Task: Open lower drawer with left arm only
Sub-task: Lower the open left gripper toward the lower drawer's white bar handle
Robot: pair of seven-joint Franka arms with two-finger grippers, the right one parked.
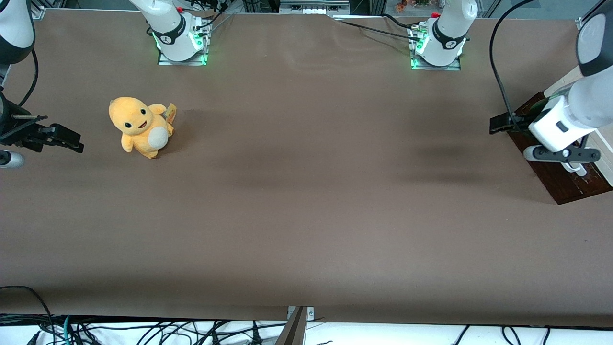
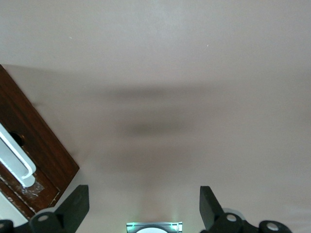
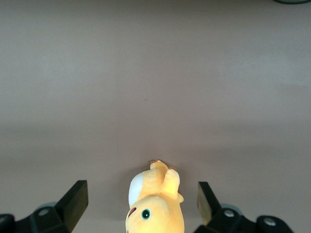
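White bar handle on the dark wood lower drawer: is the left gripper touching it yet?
Apart. The left wrist view shows the white bar handle outside the open left gripper, with bare brown table between its fingers.

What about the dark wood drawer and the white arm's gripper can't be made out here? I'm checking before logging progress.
- Dark reddish-brown lower drawer: front view, cut by the picture's edge and covered by the gripper; how far it is open is unclear.
- White bar handle: wrist view, cut by the edge.
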